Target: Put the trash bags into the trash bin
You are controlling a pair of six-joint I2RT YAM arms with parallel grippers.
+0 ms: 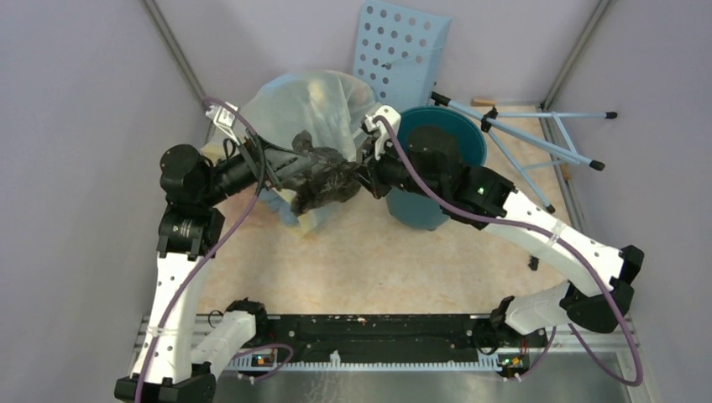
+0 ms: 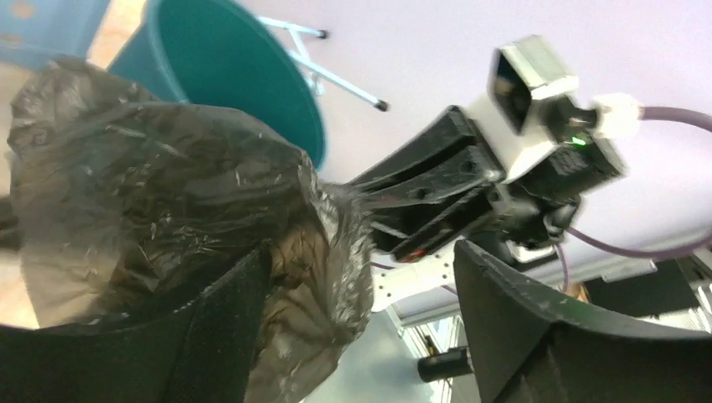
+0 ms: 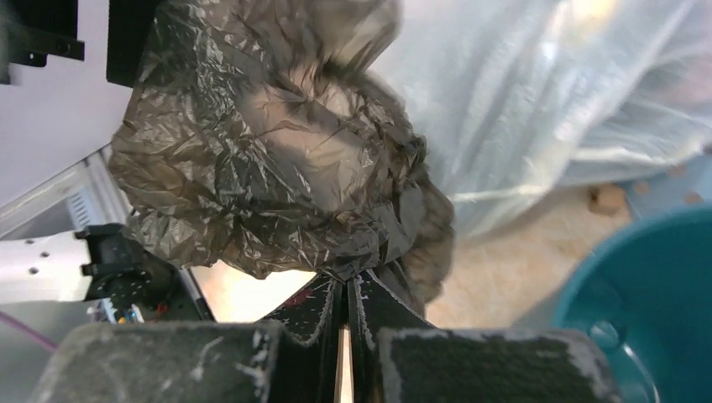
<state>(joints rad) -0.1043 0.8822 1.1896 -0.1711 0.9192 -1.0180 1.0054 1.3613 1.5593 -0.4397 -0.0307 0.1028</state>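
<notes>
Right wrist view puts the thin, dark grey-black, crinkly plastic trash bag (image 3: 269,168) straight ahead, bunched into a loose, semi-transparent lump. The right gripper (image 3: 346,281) is clamped on a small pinch of its lower edge, with the two black fingers pressed nearly together and film caught between them.

From the top external view, the trash bag (image 1: 326,178) hangs in the air above the table, between the two wrists. It is outside the round teal-green plastic trash bin (image 1: 417,214) and just to the left of the bin's rim. The right gripper (image 1: 365,178) meets the bag from the bin side and the left gripper (image 1: 294,172) from the opposite side.

In the left wrist view the left gripper (image 2: 361,252) is spread wide. The trash bag (image 2: 159,193) bulges over and against one black finger (image 2: 218,336), while the other finger (image 2: 546,336) stands clear of it, so nothing is pinched there. The trash bin (image 2: 235,75) shows its open mouth behind the bag.

Behind the bag sits a large pale, translucent stuffed plastic bag (image 1: 311,96). A light blue perforated panel (image 1: 399,50) leans at the back wall. A folding stand (image 1: 537,134) with thin pale blue legs lies to the right of the bin. All rest on a pale peach mottled table (image 1: 378,260).
</notes>
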